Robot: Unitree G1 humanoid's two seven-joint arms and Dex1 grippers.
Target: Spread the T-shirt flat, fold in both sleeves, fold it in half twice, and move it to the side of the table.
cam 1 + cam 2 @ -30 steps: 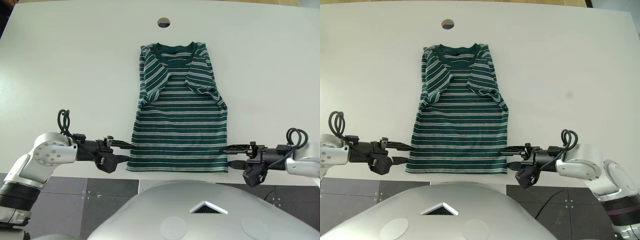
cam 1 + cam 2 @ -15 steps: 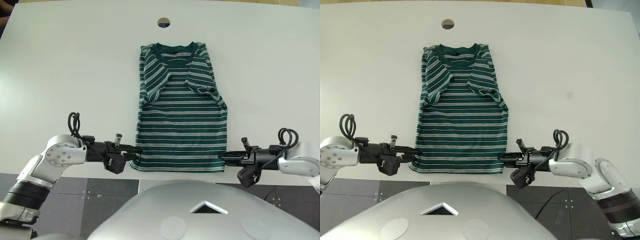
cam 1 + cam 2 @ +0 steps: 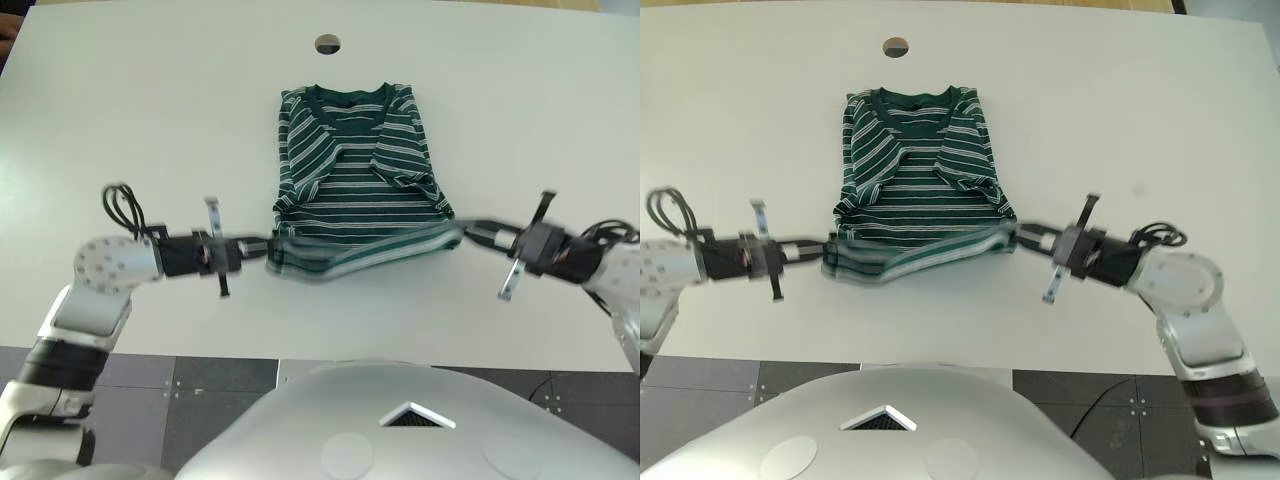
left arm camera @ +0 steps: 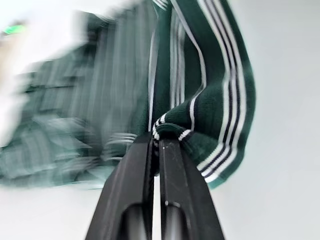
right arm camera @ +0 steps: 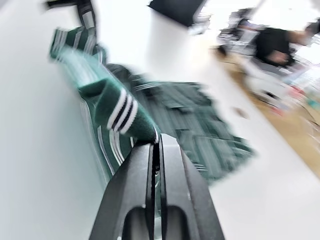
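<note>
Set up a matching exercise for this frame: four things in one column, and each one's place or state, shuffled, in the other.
Things
1. left gripper
2. right gripper
3. neckline
4. round hole

Places or states
A. in the table, beyond the T-shirt
B. fingers shut on the hem at its right corner
C. lying flat at the T-shirt's far end
D. fingers shut on the hem at its left corner

Pairs: 1-D, 2-B, 3-C, 4-A

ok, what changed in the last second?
The left claw and right claw closed on the bottom corners of the T-shirt, lifted the hem and carried it toward the collar; it sags between them. The collar end, folded sleeves and table hole stayed put.
</note>
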